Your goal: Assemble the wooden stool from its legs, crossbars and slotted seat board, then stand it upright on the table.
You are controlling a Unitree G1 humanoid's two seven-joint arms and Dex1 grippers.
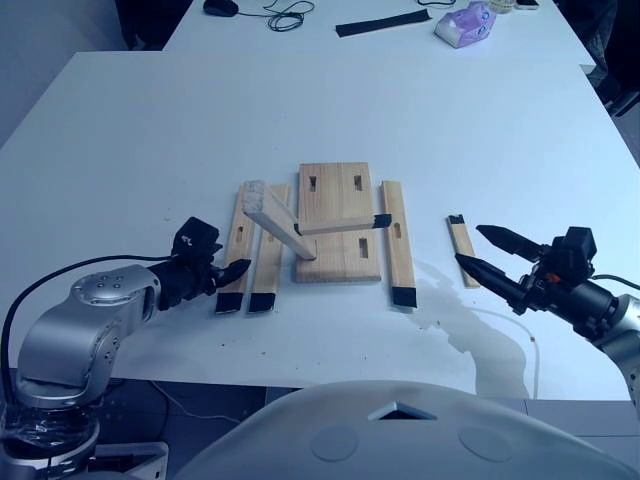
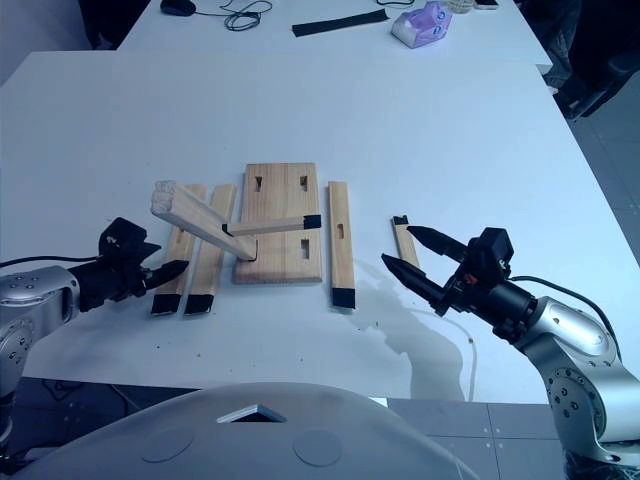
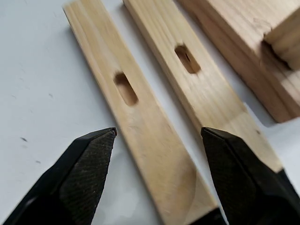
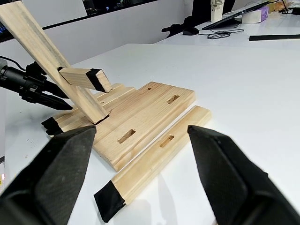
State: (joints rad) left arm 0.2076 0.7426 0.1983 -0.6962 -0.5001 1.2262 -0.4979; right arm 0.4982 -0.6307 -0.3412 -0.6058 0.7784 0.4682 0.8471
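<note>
Seat board (image 1: 338, 195): laid flat, tilted leg (image 1: 275, 215) slotted in.
Left gripper (image 3: 159, 133): fingers held open over two flat legs (image 3: 140, 122).
Right gripper (image 1: 468, 243): fingers held open near short crossbar (image 1: 459, 230).

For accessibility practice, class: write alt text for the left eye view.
A slotted seat board lies flat on a white table, one leg standing tilted in it with a crossbar attached. Loose legs lie either side; the left gripper and right gripper, both open, flank them.
</note>
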